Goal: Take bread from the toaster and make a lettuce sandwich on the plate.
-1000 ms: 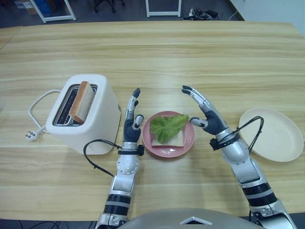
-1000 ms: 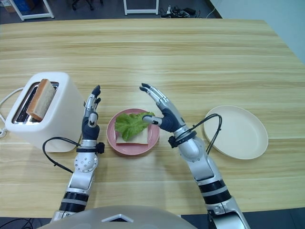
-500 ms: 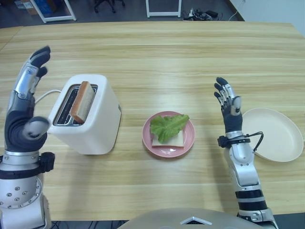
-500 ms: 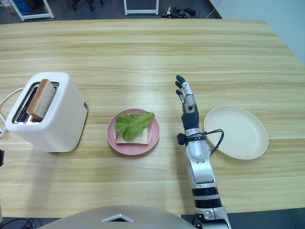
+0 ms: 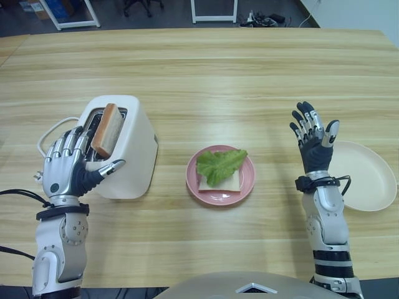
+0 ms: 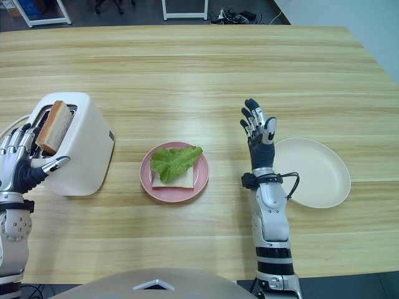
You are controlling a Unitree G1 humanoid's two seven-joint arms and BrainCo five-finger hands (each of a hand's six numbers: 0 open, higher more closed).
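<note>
Two plates and toaster are sitting on wooden table [image 5: 249, 75]. White toaster [image 5: 134, 149] is standing toward table's left edge. Cream plate [image 5: 368, 180] is lying toward right edge; pink plate [image 5: 246, 187] is sitting centrally, toward near edge. I'm seeing left hand [image 5: 68, 168] hovering at toaster's left side, fingers spread, gripping nothing. Right hand [image 5: 313, 140] is standing raised between plates, fingers splayed, holding nothing. Toaster slice [image 5: 107, 129] is sticking up tilted from slot, close to left fingertips. Plate slice [image 5: 232, 184] is lying flat on pink plate, lettuce leaf [image 5: 219, 163] resting on top.
</note>
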